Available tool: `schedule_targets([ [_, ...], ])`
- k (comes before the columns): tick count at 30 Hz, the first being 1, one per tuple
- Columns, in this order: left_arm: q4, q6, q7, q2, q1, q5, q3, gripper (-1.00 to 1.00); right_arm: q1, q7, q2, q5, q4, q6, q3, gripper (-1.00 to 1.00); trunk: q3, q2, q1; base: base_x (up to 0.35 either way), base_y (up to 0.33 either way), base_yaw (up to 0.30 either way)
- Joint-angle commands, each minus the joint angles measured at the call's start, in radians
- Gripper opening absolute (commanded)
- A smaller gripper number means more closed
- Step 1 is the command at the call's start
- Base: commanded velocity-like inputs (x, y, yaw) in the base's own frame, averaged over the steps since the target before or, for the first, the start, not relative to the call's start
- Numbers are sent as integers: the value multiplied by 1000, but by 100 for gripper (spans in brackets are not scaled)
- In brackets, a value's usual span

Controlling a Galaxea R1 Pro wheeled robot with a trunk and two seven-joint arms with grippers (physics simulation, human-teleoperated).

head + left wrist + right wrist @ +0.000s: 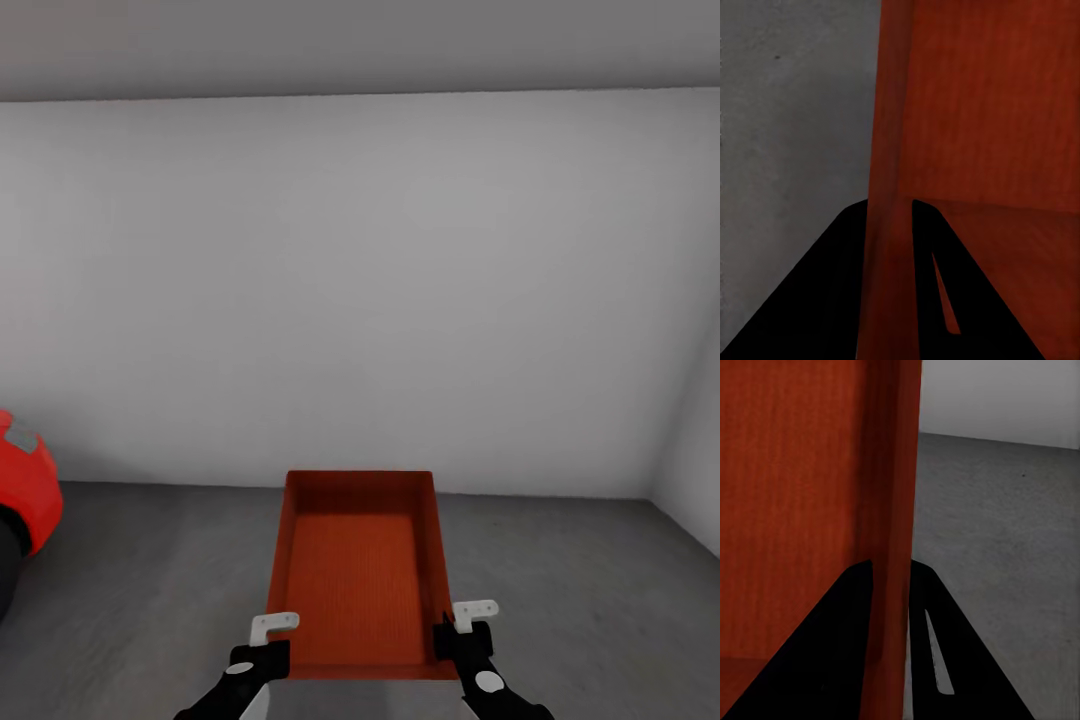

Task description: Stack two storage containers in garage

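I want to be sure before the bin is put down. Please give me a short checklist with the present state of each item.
1. Left gripper holds the storage container wall: ok, fingers straddle the wall.
2. Right gripper holds the opposite wall: ok, same straddle seen in the right wrist view.
3. Robot is over the garage floor: ok, grey concrete, white wall ahead.
4. Red car is apart from the container: ok.
5. Container is level: ok, by the head view.
6. Second container already on the floor below: cannot tell.

Head view down over container (360,575) and floor (580,600); wrist views close — opposite walls
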Motion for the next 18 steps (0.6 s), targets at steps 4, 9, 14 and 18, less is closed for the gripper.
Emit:
schedule_targets([
  [4, 1, 5, 15, 3, 0, 9, 13, -100, -2, -48, -8, -7, -1, -98, -12, -100, -2, -1, 1, 289, 247, -8],
  [9, 1, 5, 15, 3, 0, 9, 13, -100, -2, -48, -8, -6, -1, -97, -12, -100, -2, -1, 1, 289, 247, -1],
  [14, 1, 5, 15, 3, 0, 9, 13, -100, -2, -49, -8, -4, -1, -97, -12, -100, -2, -1, 1, 289, 247, 0],
  [18, 1, 5, 15, 3, 0, 9, 13, -100, -2, -49, -7, -3, -1, -97, -12, -100, -2, -1, 1, 289, 247, 0],
])
